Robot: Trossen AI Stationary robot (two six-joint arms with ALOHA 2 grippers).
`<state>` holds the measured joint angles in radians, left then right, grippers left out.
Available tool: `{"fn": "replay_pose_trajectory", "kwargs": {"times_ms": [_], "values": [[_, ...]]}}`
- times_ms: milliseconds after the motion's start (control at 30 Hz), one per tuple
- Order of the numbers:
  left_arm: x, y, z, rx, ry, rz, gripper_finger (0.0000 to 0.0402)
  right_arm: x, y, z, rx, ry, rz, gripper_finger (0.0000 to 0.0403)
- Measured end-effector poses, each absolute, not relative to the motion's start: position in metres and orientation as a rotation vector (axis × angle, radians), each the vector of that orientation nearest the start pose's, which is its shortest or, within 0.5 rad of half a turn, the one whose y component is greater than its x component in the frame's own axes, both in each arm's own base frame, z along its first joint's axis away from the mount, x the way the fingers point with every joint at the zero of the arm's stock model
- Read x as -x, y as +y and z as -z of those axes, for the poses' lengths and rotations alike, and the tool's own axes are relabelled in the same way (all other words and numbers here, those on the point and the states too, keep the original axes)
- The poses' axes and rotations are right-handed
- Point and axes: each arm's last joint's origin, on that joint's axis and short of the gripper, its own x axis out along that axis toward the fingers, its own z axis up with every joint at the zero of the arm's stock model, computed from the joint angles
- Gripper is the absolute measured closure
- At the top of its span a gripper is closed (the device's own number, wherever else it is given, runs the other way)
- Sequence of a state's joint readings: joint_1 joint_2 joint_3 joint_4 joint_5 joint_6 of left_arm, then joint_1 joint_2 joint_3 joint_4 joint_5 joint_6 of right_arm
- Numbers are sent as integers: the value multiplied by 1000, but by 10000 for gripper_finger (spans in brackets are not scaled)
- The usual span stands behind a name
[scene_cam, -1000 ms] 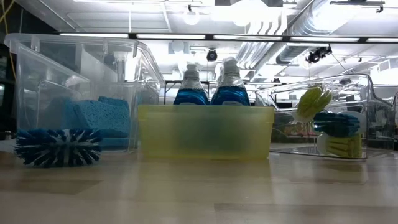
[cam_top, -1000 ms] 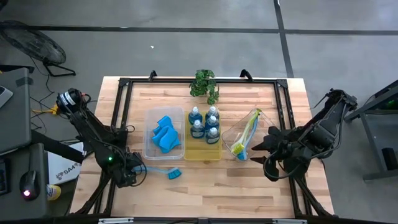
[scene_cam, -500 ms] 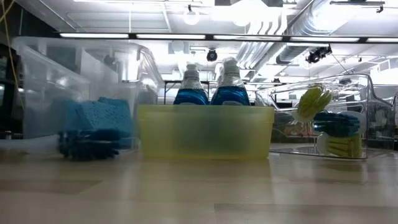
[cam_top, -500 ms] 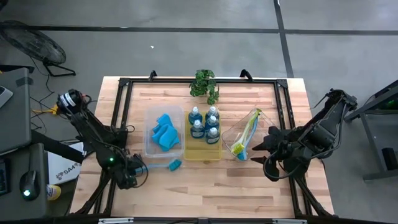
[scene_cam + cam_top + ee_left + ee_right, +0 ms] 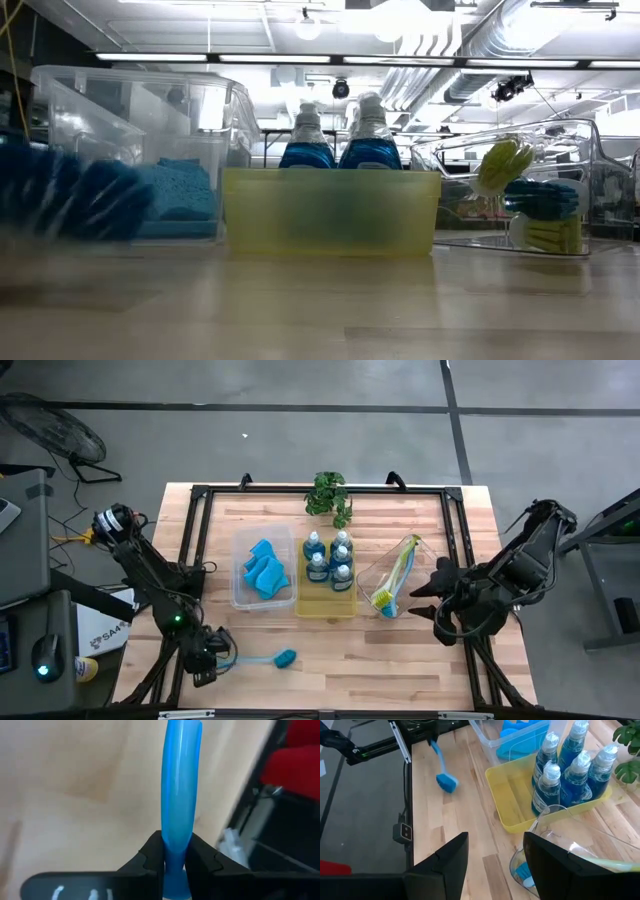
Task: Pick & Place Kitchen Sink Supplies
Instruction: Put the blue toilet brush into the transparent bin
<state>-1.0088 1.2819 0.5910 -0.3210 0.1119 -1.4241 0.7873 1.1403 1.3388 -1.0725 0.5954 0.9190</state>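
Observation:
My left gripper [image 5: 218, 660] is at the near left of the table, shut on a blue dish brush [image 5: 262, 658]. The brush's bristle head [image 5: 286, 657] points toward the table's right and shows blurred in the low view [image 5: 70, 195]. Blue soap bottles [image 5: 330, 558] stand in a yellow tray [image 5: 328, 606]. Wavy blue sponges [image 5: 262, 575] lie in a clear bin [image 5: 240, 598]. Two brushes [image 5: 395, 582] lie in a tilted clear tray [image 5: 372, 574]. My right gripper [image 5: 422, 600] hangs open just right of that tray, touching nothing. My left gripper pinches the brush's blue handle [image 5: 175, 851] near its free end between its two fingers. The fingers slant down from the table's left. The handle runs straight out ahead of them. The bristle head [image 5: 446, 781] is raised off the wood.
A small green potted plant [image 5: 330, 495] stands at the far edge, behind the yellow tray. A black metal frame [image 5: 195, 540] runs around the tabletop. Bare wood lies along the near edge, right of the brush head.
My left gripper has gone toward the table's near edge and tipped up. It has taken the blue brush with it. The bristle head first swung toward the sponge bin, then came away, off the table and nearer the low camera. The sponge bin has shifted slightly.

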Motion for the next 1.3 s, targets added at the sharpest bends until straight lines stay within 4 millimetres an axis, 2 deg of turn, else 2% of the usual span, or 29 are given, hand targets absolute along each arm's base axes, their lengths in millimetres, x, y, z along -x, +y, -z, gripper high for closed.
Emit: {"fn": "replay_pose_trajectory", "kwargs": {"times_ms": [100,333,600,800,1033,1300], "values": [[-122,-198,-176,767,1351,183,357,-150,128,-381,-316,676,134,219],[-138,-214,-219,813,1132,209,357,-150,128,-381,-301,666,139,219],[-158,-220,-278,719,651,108,357,-155,131,-387,-291,582,117,219],[-183,-205,-321,582,335,-49,357,-164,137,-400,-246,416,117,219],[-223,-173,-361,433,125,-94,357,-184,151,-412,-132,244,112,219],[-253,-142,-376,385,-6,-64,354,-206,159,-416,-123,126,205,219]]}}
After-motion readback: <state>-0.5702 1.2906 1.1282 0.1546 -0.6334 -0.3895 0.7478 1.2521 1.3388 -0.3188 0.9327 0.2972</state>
